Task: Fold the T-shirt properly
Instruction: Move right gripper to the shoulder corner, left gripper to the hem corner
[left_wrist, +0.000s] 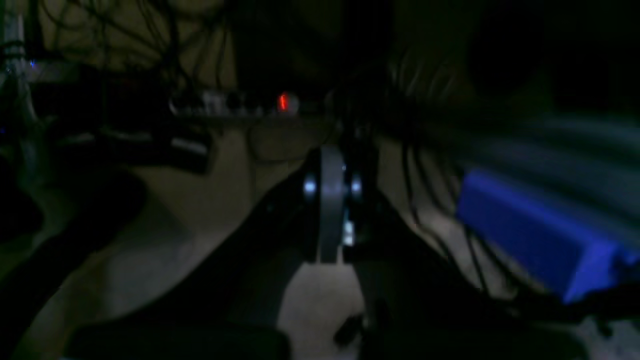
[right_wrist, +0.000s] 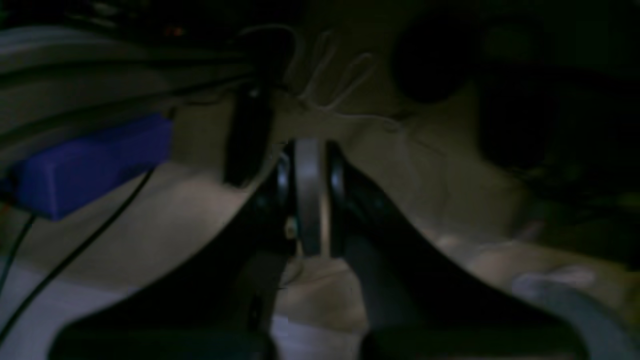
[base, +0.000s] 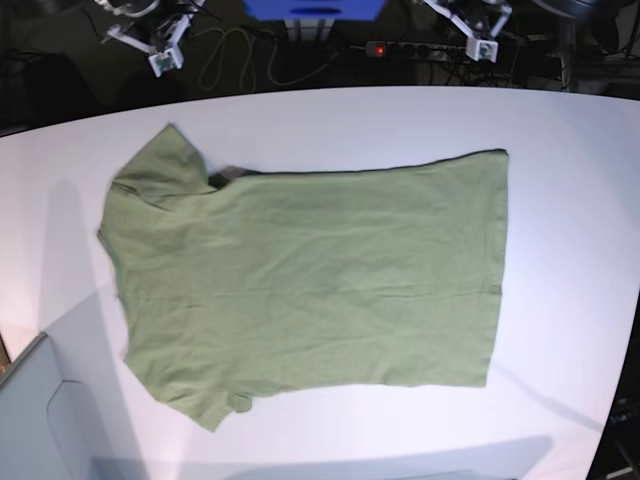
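My right end effector (base: 165, 62) is clenched with nothing between its fingers, and so is my left end effector (base: 482, 48); both hang off the far edge of the tabletop (base: 570, 240), at the top of the base view. I read the clock on that view, with 12 at its top. From my right end effector the T-shirt (base: 330, 270) begins at 6 o'clock, where the raised tip of one sleeve (base: 168, 160) points almost straight up at me, and the body spreads away towards 4 and 5. From my left one the nearest cloth is a hem corner (base: 497, 165), between 5 and 6 o'clock, with the body running away towards 7.

The shirt lies flat and wide open on the tabletop, touching neither of my end effectors. Its long axis runs from 9 to 3 o'clock: sleeves and shoulders at the 9 end, the straight hem at the 3 end. The other sleeve (base: 205, 405) lies on the opposite side, aimed at about 6. My right arm is the nearer to the cloth, by that sleeve tip; my left has the hem end. I judge the folding unstarted, and each arm best placed to go out towards 6 for its own near corner first
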